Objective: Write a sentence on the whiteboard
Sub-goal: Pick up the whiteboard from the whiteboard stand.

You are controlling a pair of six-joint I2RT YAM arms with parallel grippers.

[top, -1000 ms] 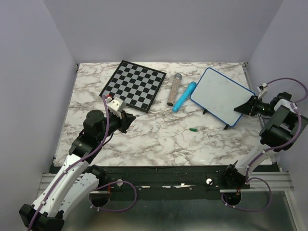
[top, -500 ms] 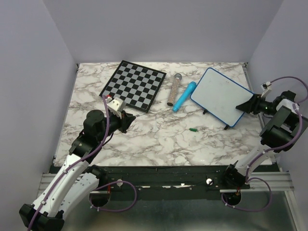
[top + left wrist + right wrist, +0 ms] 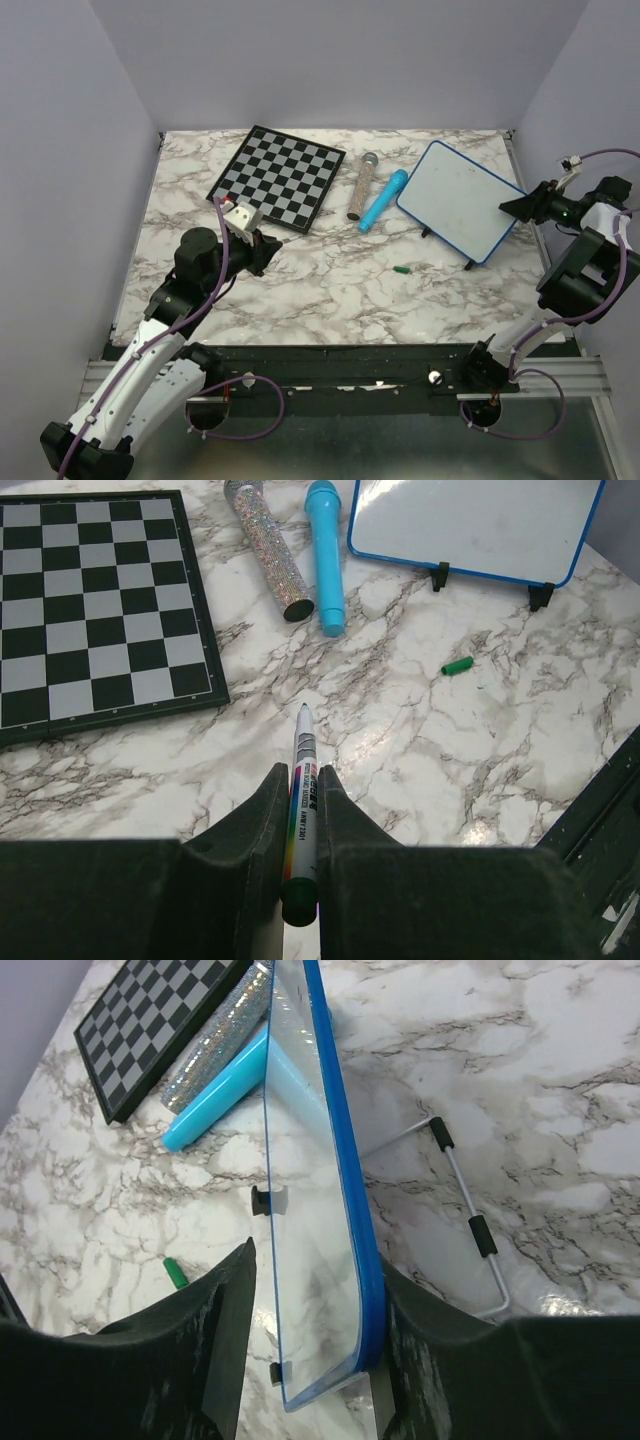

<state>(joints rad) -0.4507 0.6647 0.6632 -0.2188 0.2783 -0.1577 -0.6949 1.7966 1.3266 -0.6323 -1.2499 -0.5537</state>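
White marker (image 3: 303, 742) sat clenched in left claw (image 3: 300, 772) — writing seemingly not yet begun | whiteboard (image 3: 455, 200) stood propped at counter's (image 3: 330, 280) far right, right claw (image 3: 315, 1260) straddled its rim, grip unclear | next: tip likely needed carrying across to board

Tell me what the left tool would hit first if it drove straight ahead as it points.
Leading with the marker it grips, the left tool likely reaches the whiteboard; its height is unclear.
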